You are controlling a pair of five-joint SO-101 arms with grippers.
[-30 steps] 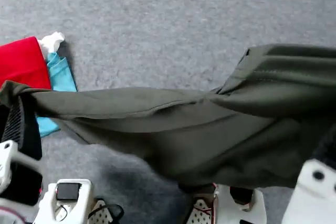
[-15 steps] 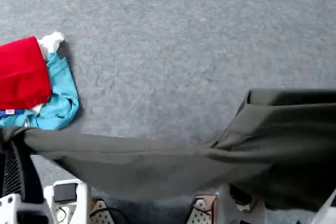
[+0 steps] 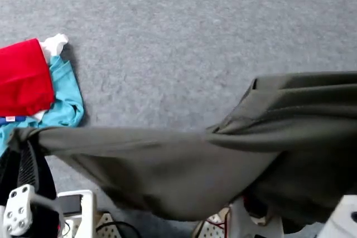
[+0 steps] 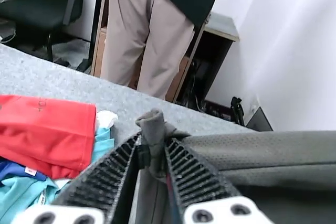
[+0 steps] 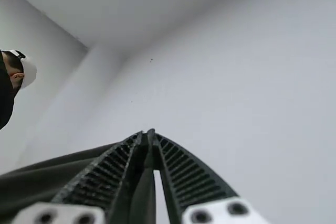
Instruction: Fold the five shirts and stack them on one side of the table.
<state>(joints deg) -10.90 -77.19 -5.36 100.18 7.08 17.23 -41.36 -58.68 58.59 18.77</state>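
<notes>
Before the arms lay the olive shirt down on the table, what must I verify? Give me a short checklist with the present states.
1. Left gripper shut on a corner of the olive shirt: ok.
2. Right gripper shut on the shirt: ok.
3. Shirt spread smooth between the grippers: not ok, folds gather near its middle.
4. Bare table to lay it on: ok.
5. Held corner clear of the red shirt and teal shirt: ok.

High camera overlooks the table (image 3: 184,37); left wrist shares its red shirt (image 3: 22,79); right wrist faces upward.
</notes>
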